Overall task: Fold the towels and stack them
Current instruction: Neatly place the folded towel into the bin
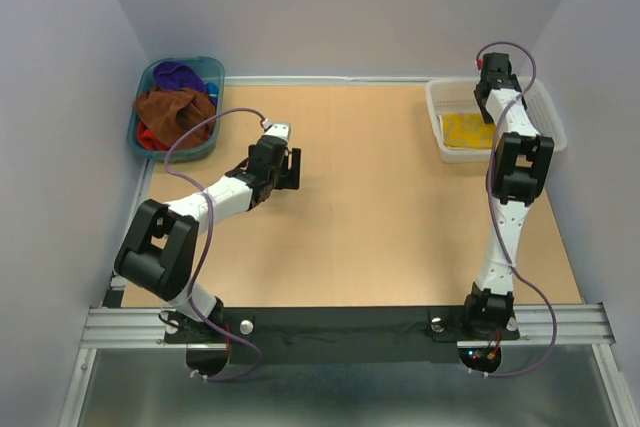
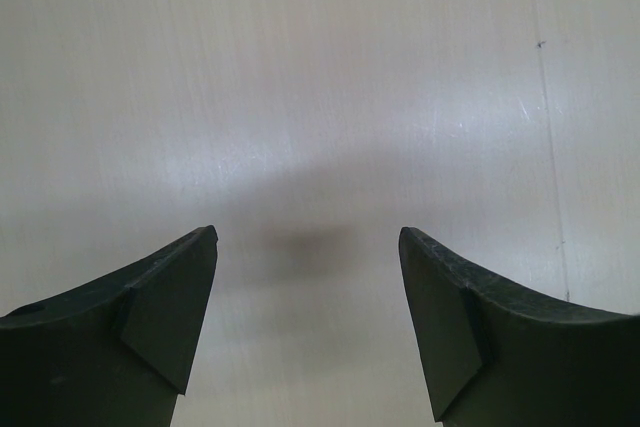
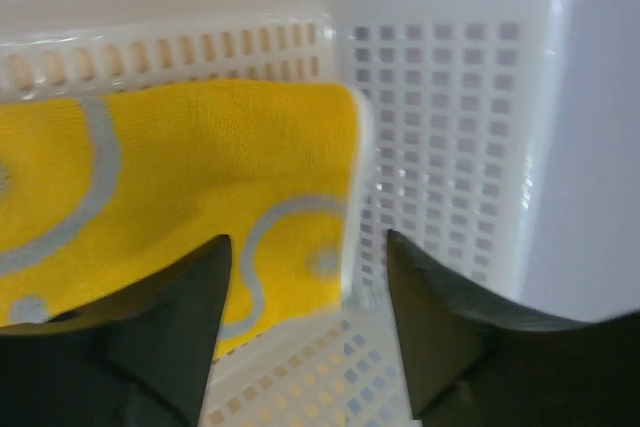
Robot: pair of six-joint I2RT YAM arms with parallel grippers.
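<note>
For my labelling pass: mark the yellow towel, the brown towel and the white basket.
yellow towel (image 3: 200,152): right wrist view, plain yellow patch near its top edge.
brown towel (image 1: 178,107): top external view, middle of the crumpled heap.
white basket (image 3: 430,97): right wrist view, its mesh wall.

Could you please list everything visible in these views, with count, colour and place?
teal tub: one, teal, far-left corner of the table
brown towel: one, brown, crumpled on top in the tub
purple towel: one, purple, at the tub's far end
red towel: one, red, partly showing under the brown one
white mesh basket: one, white, far-right corner
yellow towel: one, yellow with pale grey curls, lying in the basket
table: one, light wood
left arm: one, white and black, reaching over the table's left half
right arm: one, white and black, stretched towards the basket
left gripper: one, black, open above bare table
right gripper: one, black, open over the yellow towel's edge
</note>
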